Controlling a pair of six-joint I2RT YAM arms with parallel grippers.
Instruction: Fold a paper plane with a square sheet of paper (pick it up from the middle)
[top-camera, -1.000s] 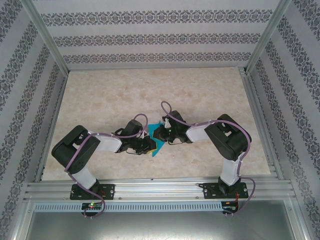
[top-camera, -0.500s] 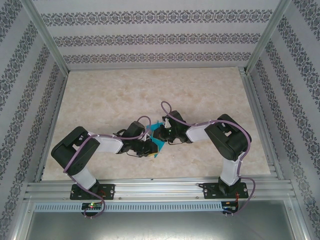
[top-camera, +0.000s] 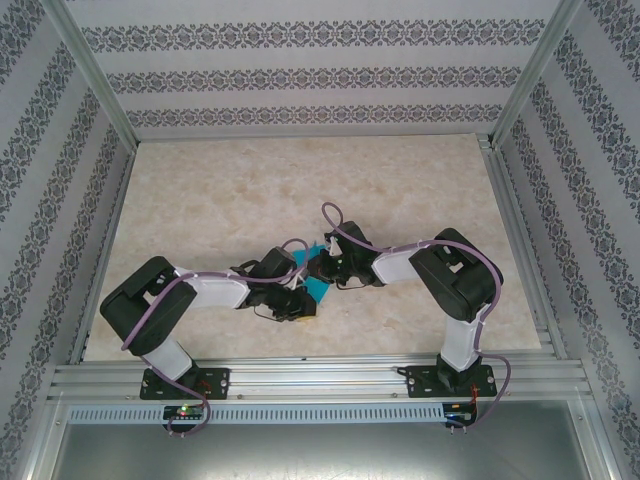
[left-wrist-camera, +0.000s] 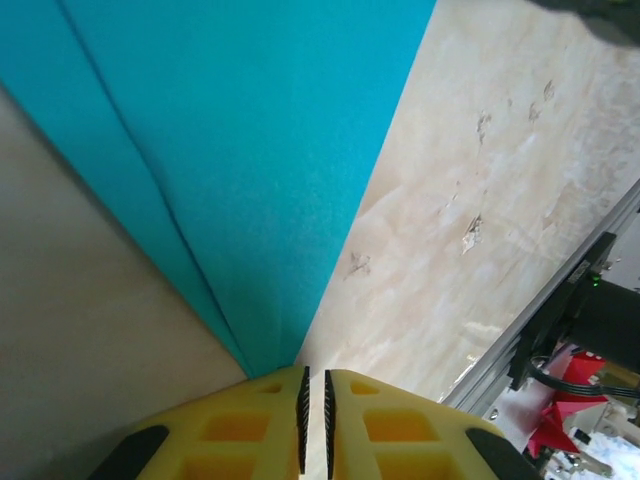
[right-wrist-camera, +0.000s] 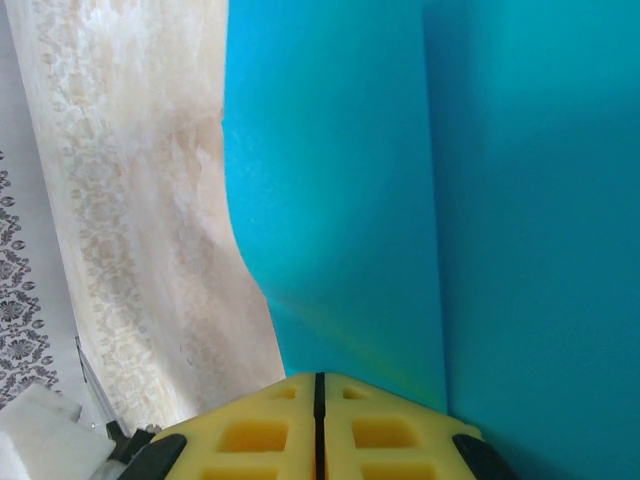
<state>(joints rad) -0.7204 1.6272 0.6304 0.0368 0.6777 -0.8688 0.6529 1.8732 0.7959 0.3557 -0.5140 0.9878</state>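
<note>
Evidently light, limp and easily torn, the creased teal paper sheet (left-wrist-camera: 250, 150) sits over the worktop (left-wrist-camera: 480, 200), with the left end effector (left-wrist-camera: 315, 410) part open at its tip and only the right end effector (right-wrist-camera: 320, 410) clamped on it. Gentle edge grips probably suit it best.

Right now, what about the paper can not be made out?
- Top view: both arms cover most of the teal paper; its folds are too small to read.
- Left wrist view: the left gripper hides the tip; the top edge cuts the paper.
- Right wrist view: the right gripper hides the held edge.
</note>
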